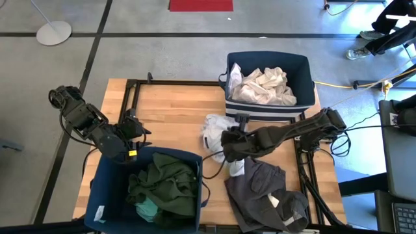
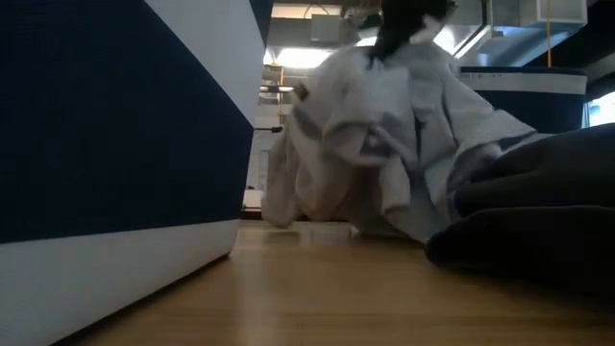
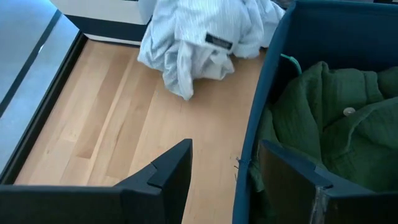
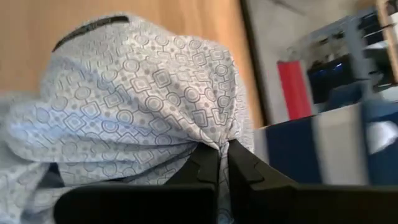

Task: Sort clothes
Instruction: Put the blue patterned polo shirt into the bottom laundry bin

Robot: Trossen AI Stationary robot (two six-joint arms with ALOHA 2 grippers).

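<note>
Looking straight down: wooden table (image 1: 169, 117) carrying two navy bins; far bin (image 1: 305, 68) holds cream clothes (image 1: 263, 86); near bin (image 1: 107, 185) holds a dark green garment (image 1: 162, 185) over a scrap of teal (image 1: 148, 208). White shirt (image 1: 214, 130) lies mid-table, with the right gripper (image 1: 229, 144) on it; grey clothes (image 1: 266, 192) are heaped just beside it at the near edge. Left gripper (image 1: 133, 130) waits by the near bin's far wall. Table-level view: white shirt (image 2: 384, 144) bunched and pulled up from above, its hem touching the wood, grey heap (image 2: 538, 211) beside it. Left wrist view: left gripper (image 3: 227, 168) parted, empty, straddling the bin wall (image 3: 267, 93); green garment (image 3: 336, 118) inside. Right wrist view: right gripper (image 4: 222, 163) pinched tight on the patterned white shirt (image 4: 143, 99).
</note>
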